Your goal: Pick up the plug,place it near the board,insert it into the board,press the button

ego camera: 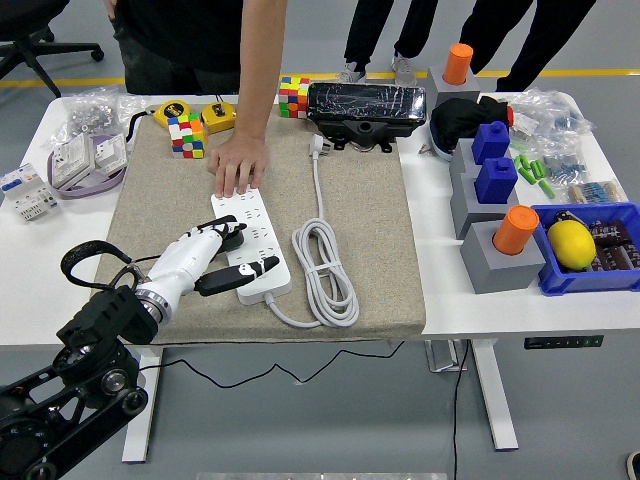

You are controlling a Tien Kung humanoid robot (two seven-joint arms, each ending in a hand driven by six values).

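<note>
We see a white table (pixel 30 300) carrying a beige mat (pixel 370 250). On the mat lies the white board (pixel 250 240), its cord (pixel 325 265) coiled beside it. A person's hand (pixel 238 165) presses the board's far end. The left hand (pixel 205 255) rests on the board's near end, fingers open over the black plug (pixel 230 235), thumb extended.

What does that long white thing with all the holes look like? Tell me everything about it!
The power strip is a long white plastic bar with rows of sockets, lying flat on the beige mat. Its white cable coils beside it. A person's hand presses down on its far end. The robot's left hand lies over its near end, over a black plug in the strip.
</note>
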